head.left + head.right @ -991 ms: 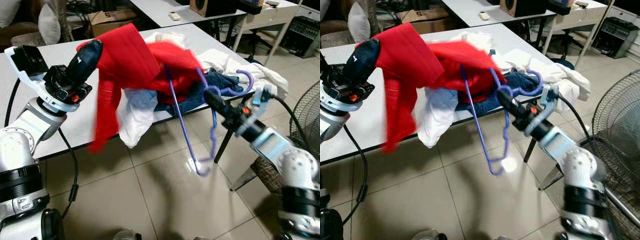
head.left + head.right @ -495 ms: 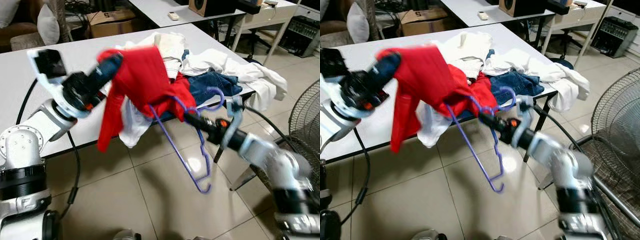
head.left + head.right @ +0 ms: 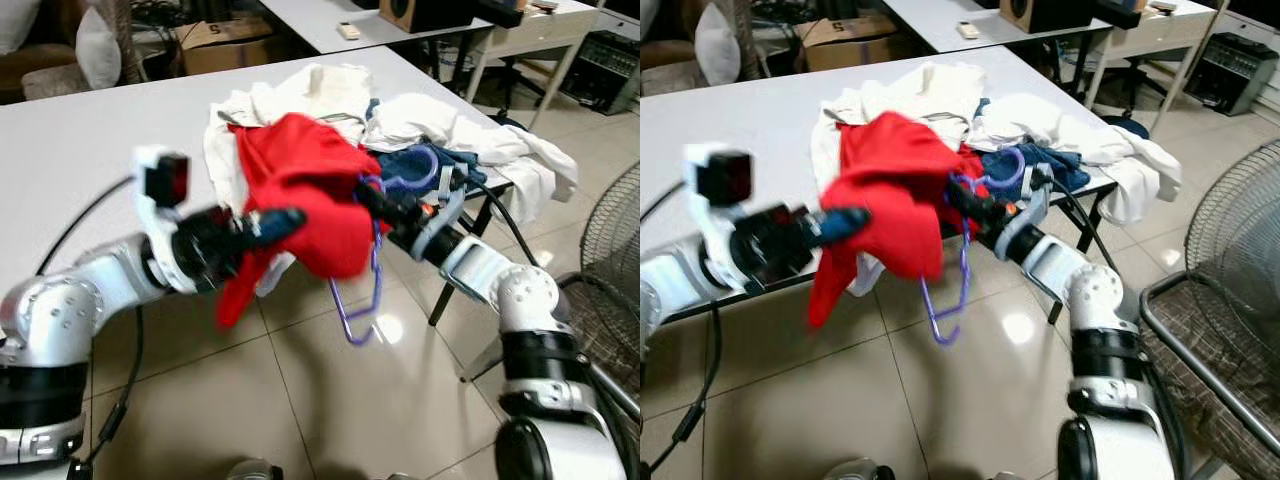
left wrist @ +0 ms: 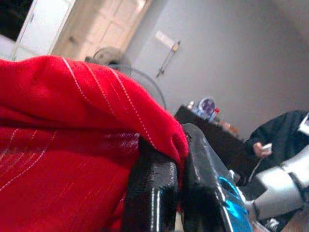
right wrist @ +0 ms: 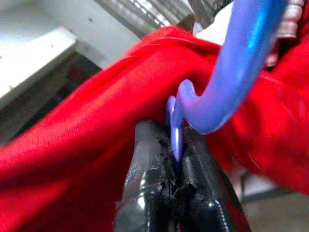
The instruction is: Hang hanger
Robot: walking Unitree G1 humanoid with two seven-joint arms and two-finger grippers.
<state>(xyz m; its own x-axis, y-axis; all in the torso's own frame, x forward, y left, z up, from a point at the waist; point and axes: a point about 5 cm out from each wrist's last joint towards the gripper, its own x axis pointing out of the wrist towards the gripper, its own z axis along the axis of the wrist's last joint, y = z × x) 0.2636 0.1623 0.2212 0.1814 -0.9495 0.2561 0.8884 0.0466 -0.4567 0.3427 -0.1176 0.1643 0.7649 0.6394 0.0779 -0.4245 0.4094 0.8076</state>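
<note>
A red garment hangs in the air in front of the table edge. My left gripper is shut on a fold of the red garment, with the cloth pinched between its black fingers. A purple wire hanger dangles below the garment, its hook pointing up near the clothes pile. My right gripper is shut on the hanger just below the hook, its tips pressed into the red cloth. Part of the hanger's body is hidden by the garment.
A white table carries a pile of white clothes and blue jeans. A floor fan stands at the right. Tiled floor lies below. A cardboard box sits behind. A person in dark clothes is in the background.
My left gripper has swung down and to the right with the red garment. My right gripper has moved the hanger across, so part of its body is now hidden by the red cloth.
</note>
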